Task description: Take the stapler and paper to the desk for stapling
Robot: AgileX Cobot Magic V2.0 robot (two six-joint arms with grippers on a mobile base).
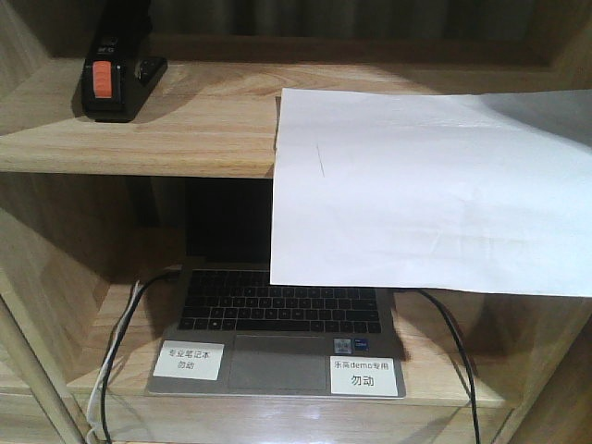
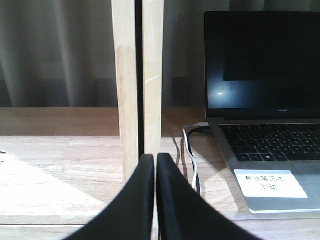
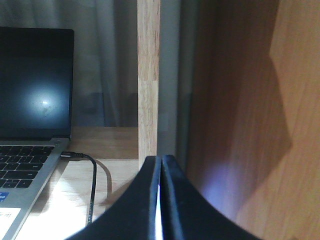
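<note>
The black stapler (image 1: 113, 74) with its orange-red patch stands at the left of the upper shelf board (image 1: 185, 129). The white paper (image 1: 435, 185) spreads across the right of the front view, reaching from over that board down in front of the laptop screen. My right gripper (image 3: 161, 159) is shut with nothing in it. My left gripper (image 2: 155, 157) is shut with nothing in it, right in front of a wooden shelf upright (image 2: 137, 75). Neither gripper shows in the front view. The desk is out of view.
An open laptop (image 1: 277, 319) sits on the lower shelf board, with two white printed labels (image 1: 190, 360) on its palm rest. Cables (image 1: 120, 333) run out on both of its sides. Another upright (image 3: 148, 75) and a wooden side wall (image 3: 260, 125) stand close before my right gripper.
</note>
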